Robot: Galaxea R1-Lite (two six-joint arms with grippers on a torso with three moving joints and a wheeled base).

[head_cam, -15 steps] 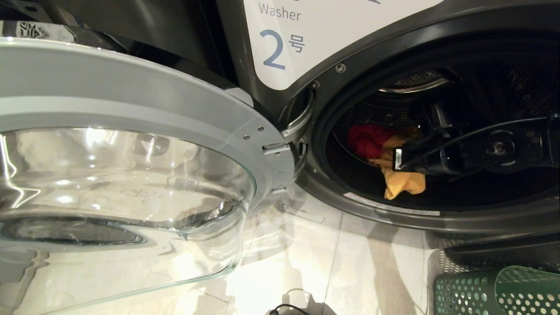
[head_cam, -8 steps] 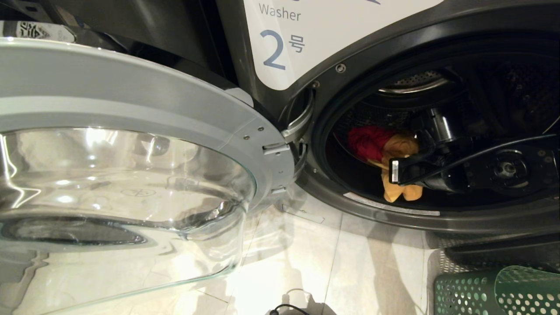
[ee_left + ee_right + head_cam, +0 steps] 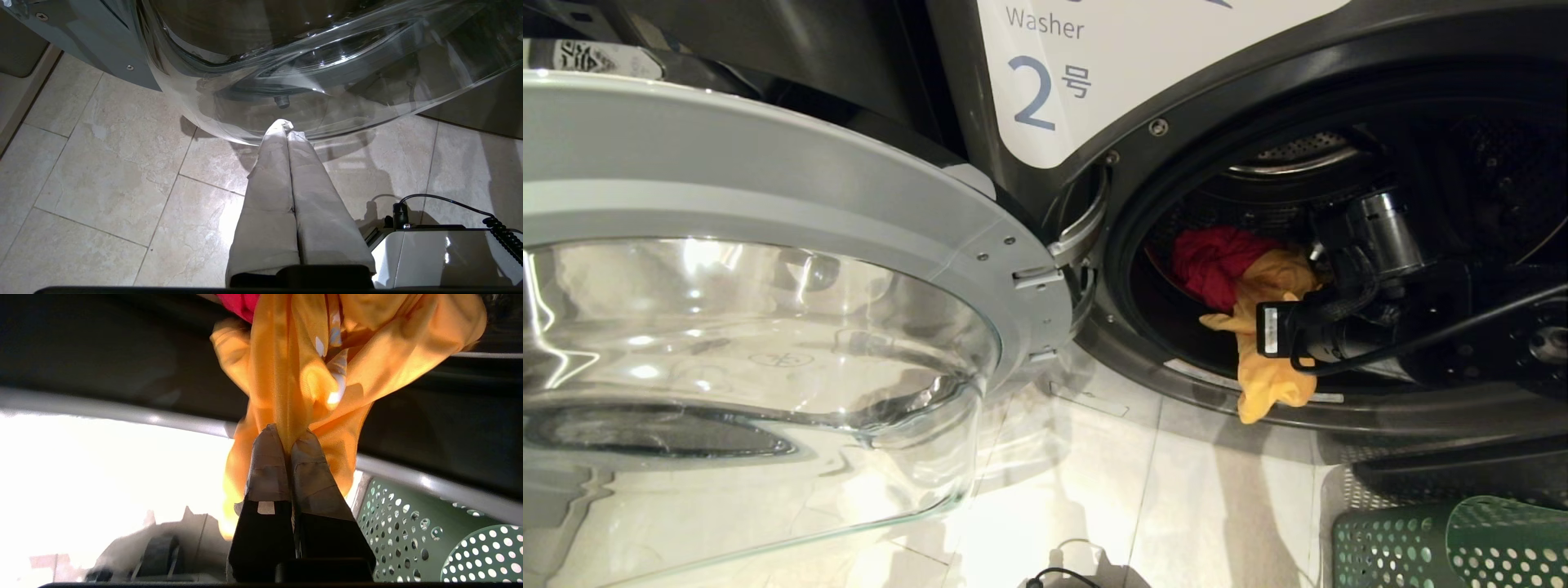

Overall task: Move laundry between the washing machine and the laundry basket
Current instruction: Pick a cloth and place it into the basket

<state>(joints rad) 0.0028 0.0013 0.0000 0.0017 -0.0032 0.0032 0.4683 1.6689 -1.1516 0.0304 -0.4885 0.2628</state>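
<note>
Nearest the robot, at the right front corner of the pale tiled floor [image 3: 1225,506], stands the green laundry basket [image 3: 1454,543], its perforated wall and one loop handle showing; in the right wrist view its holed side [image 3: 392,535] sits just beyond the fingers. A black cable [image 3: 1054,578] lies on the tiles at the front edge.

The left gripper [image 3: 288,127] hangs low over the floor, its two cloth-wrapped fingers [image 3: 273,175] pressed flat together with nothing between them, tips just beside the bulging glass of the open door [image 3: 327,61]. A white part of the robot's base [image 3: 441,257] with a coiled cord lies next to it.

The round door [image 3: 768,269] of the washing machine [image 3: 980,90] is swung wide to the left, chrome-grey rim and clear glass bowl filling that side of the head view. The white label [image 3: 1111,57] reads "Washer 2".

At the front lip of the drum opening [image 3: 1307,408], the right gripper [image 3: 289,435] is clenched on the yellow-orange garment [image 3: 1270,359], a fold of the cloth pinched between its taped fingers [image 3: 267,465]. The garment drapes over the lower rim of the opening, its loose end hanging down past the lip. The right arm [image 3: 1388,327] reaches in from the right with its black cable looped along it.

Farther in, the magenta-red garment [image 3: 1213,257] lies inside the drum, touching the upper part of the yellow-orange one. Behind both, the perforated metal wall of the drum [image 3: 1298,147] curves away into the dark.
</note>
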